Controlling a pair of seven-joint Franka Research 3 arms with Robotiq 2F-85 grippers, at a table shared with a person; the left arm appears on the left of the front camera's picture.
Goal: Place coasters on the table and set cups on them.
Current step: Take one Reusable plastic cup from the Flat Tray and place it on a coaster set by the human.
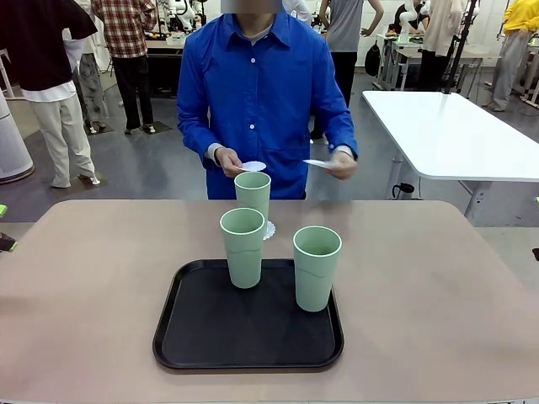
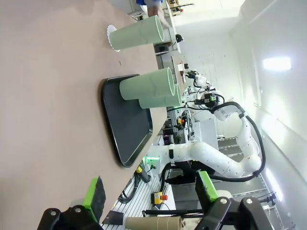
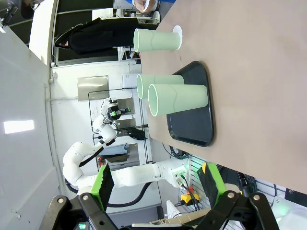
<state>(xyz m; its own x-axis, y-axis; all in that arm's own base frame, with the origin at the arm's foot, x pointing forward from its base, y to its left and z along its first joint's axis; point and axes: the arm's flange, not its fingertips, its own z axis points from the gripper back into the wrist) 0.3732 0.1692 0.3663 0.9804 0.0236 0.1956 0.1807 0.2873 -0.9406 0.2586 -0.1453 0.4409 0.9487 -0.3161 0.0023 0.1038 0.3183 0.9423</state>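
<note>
- Busy hall with people behind; a person (image 1: 253, 93) in blue stands at 12 o'clock of the tan table (image 1: 84, 320).
- Black tray (image 1: 210, 341) lies on the table at 6 o'clock from its middle, near the robot's edge.
- Two cups stand upright on the tray: one cup (image 1: 242, 247) at 11 o'clock, another cup (image 1: 317, 268) at 3 o'clock.
- Third cup (image 1: 253, 194) stands on the table at 12 o'clock from the tray, on a coaster (image 1: 269, 229).
- One hand (image 1: 226, 158) of the person holds a second coaster (image 1: 253, 166), and the other hand (image 1: 341, 166) holds a third coaster (image 1: 318, 164), both above the far edge.
- Left gripper (image 2: 151, 191): jaws wide apart, empty.
- Right gripper (image 3: 158, 181): jaws wide apart, empty.
</note>
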